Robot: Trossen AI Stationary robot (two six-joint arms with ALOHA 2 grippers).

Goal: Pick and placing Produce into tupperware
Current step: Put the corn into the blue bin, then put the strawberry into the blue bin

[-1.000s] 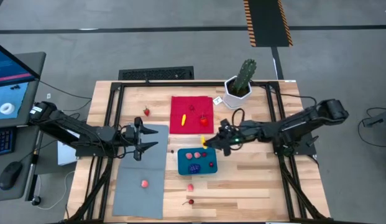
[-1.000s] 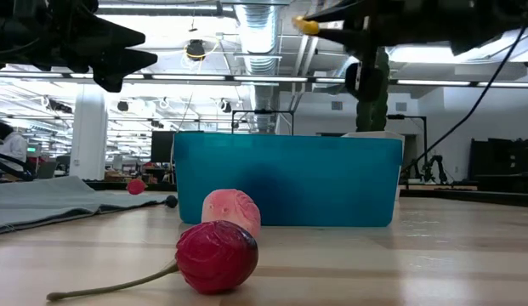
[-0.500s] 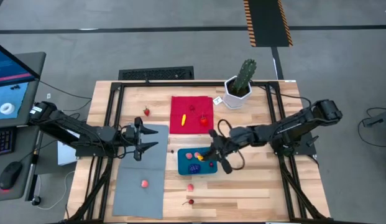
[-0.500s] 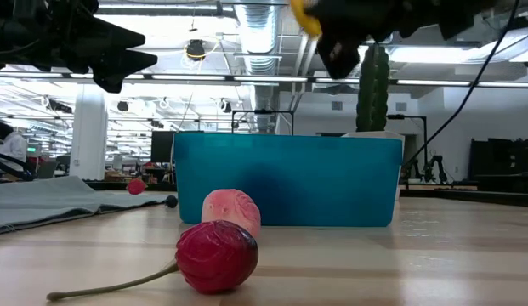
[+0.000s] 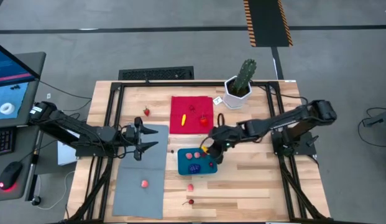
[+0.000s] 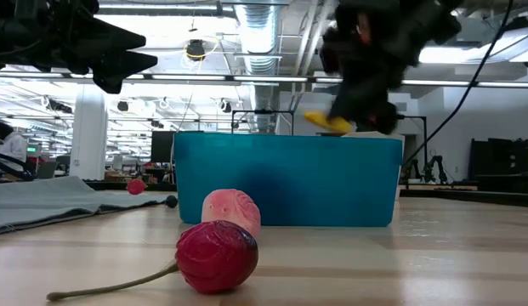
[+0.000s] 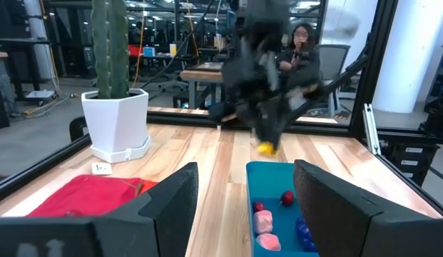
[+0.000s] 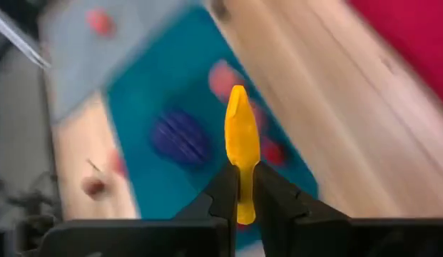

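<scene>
**Right gripper holding a yellow piece over the tupperware**

My right gripper [image 5: 209, 149] sits just right of centre in the high view, its fingers pinched narrowly on a yellow banana-like piece [image 8: 241, 146]. In the right wrist view that piece stands up from between the fingertips. Directly beneath it lies the teal tupperware [image 5: 181, 168], just below centre of the high view. In the low view the yellow piece [image 6: 328, 123] hangs right at the container's upper rim [image 6: 285, 138]; I think it is just clear of the rim, though the blur makes that uncertain. Inside the tupperware I see pink pieces [image 5: 193, 155], a red one [image 5: 212, 165] and a dark blue-purple cluster [image 5: 194, 168]. Further out, my left gripper [image 5: 145, 140] waits with fingers spread wide, empty, over the top of the grey mat [image 5: 140, 199] at left of centre.
</scene>
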